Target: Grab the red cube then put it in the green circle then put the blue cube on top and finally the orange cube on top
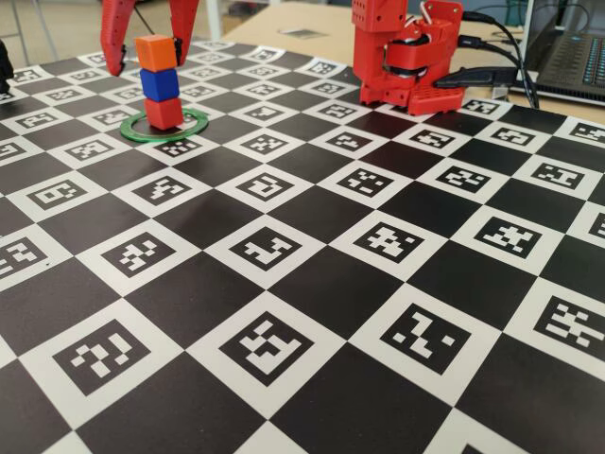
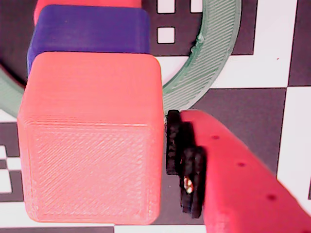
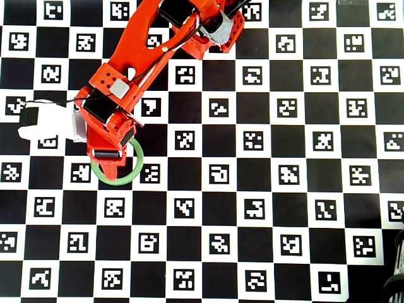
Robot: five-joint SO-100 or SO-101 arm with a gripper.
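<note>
Well, the stack stands finished inside the green circle point(image 1: 164, 126) on the bench point(image 1: 312, 284): red cube point(image 1: 164, 113), blue cube point(image 1: 159, 83), orange cube point(image 1: 155, 52) on top. The hand point(image 1: 149, 43) straddles it, spread wide, holding nothing. They look light, rigid, easily toppled; hold opposite flat sides.

Checkered marker board point(image 1: 312, 284), green circle point(image 1: 200, 126), red cube point(image 1: 164, 113) inside, arm base point(image 1: 406, 66)

The red cube point(image 1: 164, 113) sits inside the green circle point(image 1: 165, 126). The blue cube point(image 1: 160, 83) rests on it, with the orange cube point(image 1: 157, 52) on top. The tool point(image 1: 147, 52) straddles the stack, its fingers spread apart.
</note>
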